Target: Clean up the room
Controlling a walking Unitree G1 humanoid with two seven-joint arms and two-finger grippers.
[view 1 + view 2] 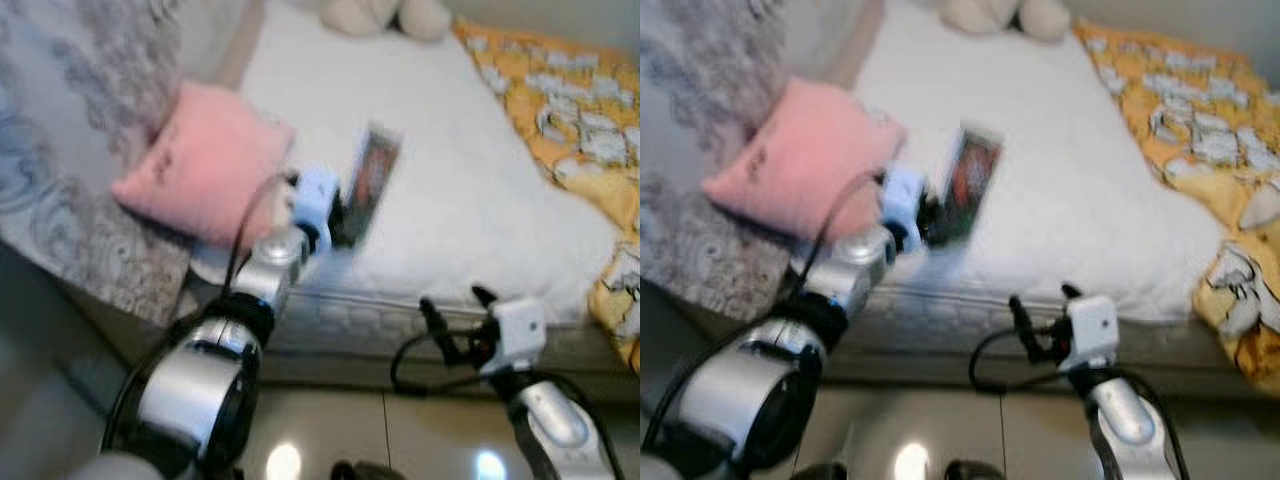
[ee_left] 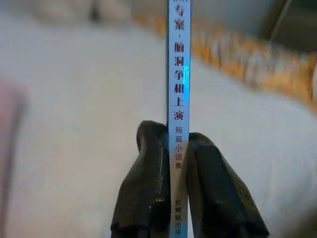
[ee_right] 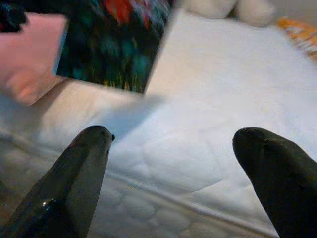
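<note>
A thin book (image 1: pixel 371 183) with a dark, colourful cover is held up over the front part of the white mattress (image 1: pixel 470 170). My left gripper (image 1: pixel 338 222) is shut on its lower edge; in the left wrist view the book's blue-white spine (image 2: pixel 178 99) stands between the two black fingers (image 2: pixel 148 193). My right gripper (image 1: pixel 455 318) hangs open in front of the mattress edge, lower and to the right of the book. Its two fingers (image 3: pixel 79 173) are wide apart with nothing between them, and the book's cover (image 3: pixel 116 42) shows ahead of them.
A pink pillow (image 1: pixel 205 160) lies at the bed's left side on a grey patterned cover (image 1: pixel 60 150). An orange and white blanket (image 1: pixel 580 120) covers the bed's right side. A pale plush toy (image 1: pixel 385 15) sits at the far end. Glossy tiled floor (image 1: pixel 400 440) lies below.
</note>
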